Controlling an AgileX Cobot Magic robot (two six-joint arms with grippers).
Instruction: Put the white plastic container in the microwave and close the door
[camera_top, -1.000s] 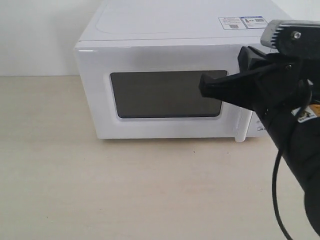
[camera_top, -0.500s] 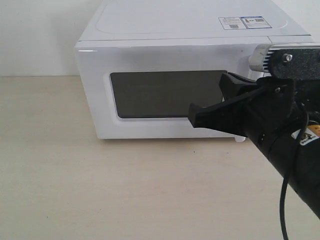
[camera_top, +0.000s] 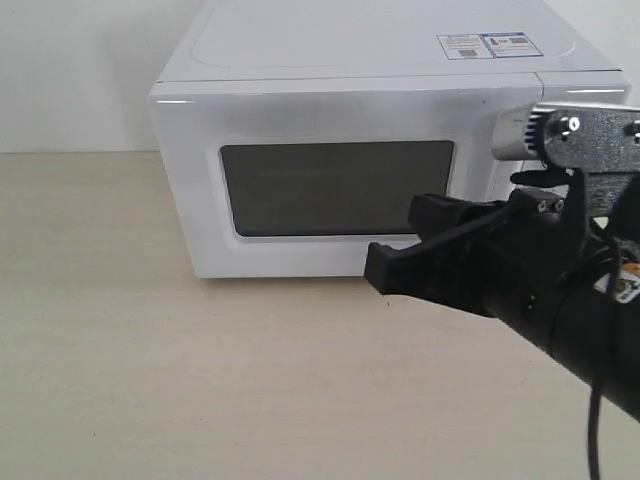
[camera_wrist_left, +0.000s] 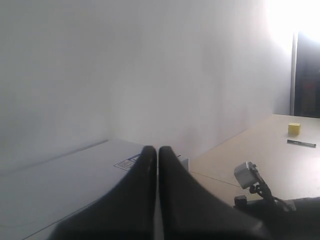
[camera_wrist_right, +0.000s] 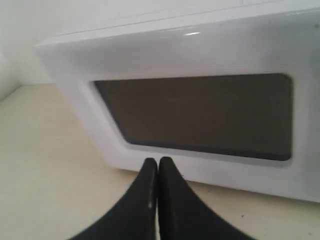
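The white microwave (camera_top: 350, 110) stands at the back of the table with its door (camera_top: 200, 180) closed flat against the body; the dark window (camera_top: 335, 187) faces me. The right wrist view looks straight at that door (camera_wrist_right: 65, 80) and window (camera_wrist_right: 200, 115). My right gripper (camera_top: 380, 272) hangs in front of the door's lower right, a little off it, shut and empty; its tips (camera_wrist_right: 158, 161) point at the door's bottom edge. My left gripper (camera_wrist_left: 157, 149) is shut and empty above the microwave's top (camera_wrist_left: 65, 175). The white plastic container is out of view. The door handle is hidden behind my right arm.
Beige tabletop (camera_top: 200, 380) stretches in front of and left of the microwave. Stickers (camera_top: 485, 45) lie on the microwave's top. A small yellow block (camera_wrist_left: 294, 128) and a dark pen (camera_wrist_left: 301, 143) rest on a far table in the left wrist view.
My right gripper has drawn back from the door window, moving down and left toward the door's bottom edge. The door stays closed.
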